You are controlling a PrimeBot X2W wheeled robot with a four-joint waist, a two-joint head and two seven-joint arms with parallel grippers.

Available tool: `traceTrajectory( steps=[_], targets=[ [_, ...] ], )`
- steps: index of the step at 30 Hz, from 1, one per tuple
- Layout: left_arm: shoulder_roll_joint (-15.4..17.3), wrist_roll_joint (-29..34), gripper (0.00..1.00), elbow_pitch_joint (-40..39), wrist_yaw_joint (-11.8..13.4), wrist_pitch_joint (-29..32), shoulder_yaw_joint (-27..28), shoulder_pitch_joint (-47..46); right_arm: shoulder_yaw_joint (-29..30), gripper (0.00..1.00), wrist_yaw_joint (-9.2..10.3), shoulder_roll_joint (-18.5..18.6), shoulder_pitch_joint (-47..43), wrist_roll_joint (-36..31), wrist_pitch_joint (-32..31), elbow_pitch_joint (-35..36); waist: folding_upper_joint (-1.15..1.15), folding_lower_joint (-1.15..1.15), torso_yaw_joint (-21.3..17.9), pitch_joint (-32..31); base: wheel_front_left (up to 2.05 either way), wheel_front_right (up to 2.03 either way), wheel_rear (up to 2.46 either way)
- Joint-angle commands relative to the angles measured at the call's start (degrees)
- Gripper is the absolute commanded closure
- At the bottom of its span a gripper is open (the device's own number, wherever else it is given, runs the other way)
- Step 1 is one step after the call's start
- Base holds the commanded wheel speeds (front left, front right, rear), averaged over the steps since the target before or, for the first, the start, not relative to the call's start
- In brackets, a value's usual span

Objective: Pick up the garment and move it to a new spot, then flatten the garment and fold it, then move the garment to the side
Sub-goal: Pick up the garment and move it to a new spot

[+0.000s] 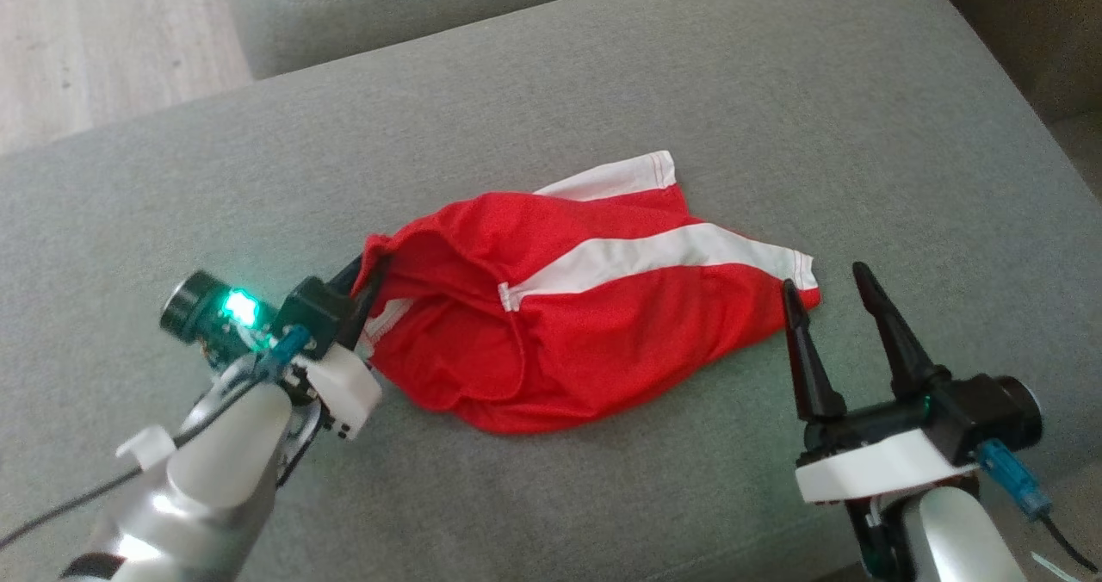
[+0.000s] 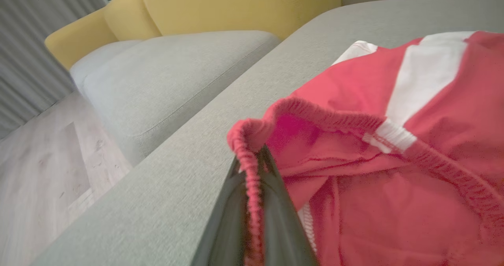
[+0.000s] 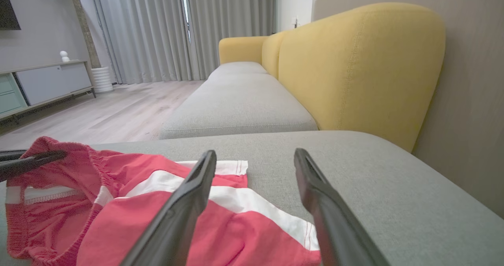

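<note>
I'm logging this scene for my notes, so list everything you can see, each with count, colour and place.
shorts: one, red with white stripes, crumpled on the cushion
cushion: one, grey, under the shorts
sofa: one, grey seat, yellow back, beyond the cushion
floor: pale wood, beside the sofa
curtains: grey, far wall
sideboard: one, pale, by the far wall
left gripper: one, dark fingers, shut on the shorts' waistband
right gripper: one, dark fingers, open, by the shorts' hem
</note>
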State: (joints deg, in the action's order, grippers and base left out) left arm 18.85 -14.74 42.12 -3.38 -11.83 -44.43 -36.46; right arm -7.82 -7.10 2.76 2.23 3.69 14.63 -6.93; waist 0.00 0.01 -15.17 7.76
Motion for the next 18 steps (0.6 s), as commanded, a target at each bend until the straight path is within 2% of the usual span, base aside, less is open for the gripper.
traceTrajectory(
  steps=[1, 2, 7, 13, 18],
  targets=[
    [0.5, -1.2, 0.46, -0.5, 1.3, -1.5, 3.2, -2.5, -0.7, 0.00, -0.39, 0.1, 2.0, -0.2, 0.4, 1.6, 0.00, -0.01, 0.7, 0.0, 0.00, 0.00, 0.00],
    [-0.1, -1.9, 0.00, 0.2, 2.0, -2.0, 3.7, -1.5, -0.4, 0.00, -0.39, 0.1, 1.9, -0.4, 0.4, 1.5, 0.00, -0.01, 1.0, -0.2, 0.00, 0.00, 0.00],
    [-3.4, -4.9, 0.00, -1.0, 5.4, -3.1, 7.1, 4.4, 1.1, 0.00, -0.39, 0.1, 0.1, -1.2, 0.4, 0.9, 0.00, -0.01, 4.0, -2.9, 0.00, 0.00, 0.00],
    [-6.0, -6.4, 0.00, -12.2, 10.2, -3.2, 12.7, 16.3, 2.7, 0.00, -0.39, 0.1, -3.0, -1.7, 0.4, 0.4, 0.00, -0.01, 9.4, -6.7, 0.00, 0.00, 0.00],
    [-8.8, -4.6, 0.00, -25.2, 16.3, -3.2, 19.7, 26.2, 4.9, 0.00, -0.39, 0.1, -4.5, -1.1, 0.4, 0.4, 0.00, -0.01, 14.2, -8.0, 0.00, 0.00, 0.00]
  ],
)
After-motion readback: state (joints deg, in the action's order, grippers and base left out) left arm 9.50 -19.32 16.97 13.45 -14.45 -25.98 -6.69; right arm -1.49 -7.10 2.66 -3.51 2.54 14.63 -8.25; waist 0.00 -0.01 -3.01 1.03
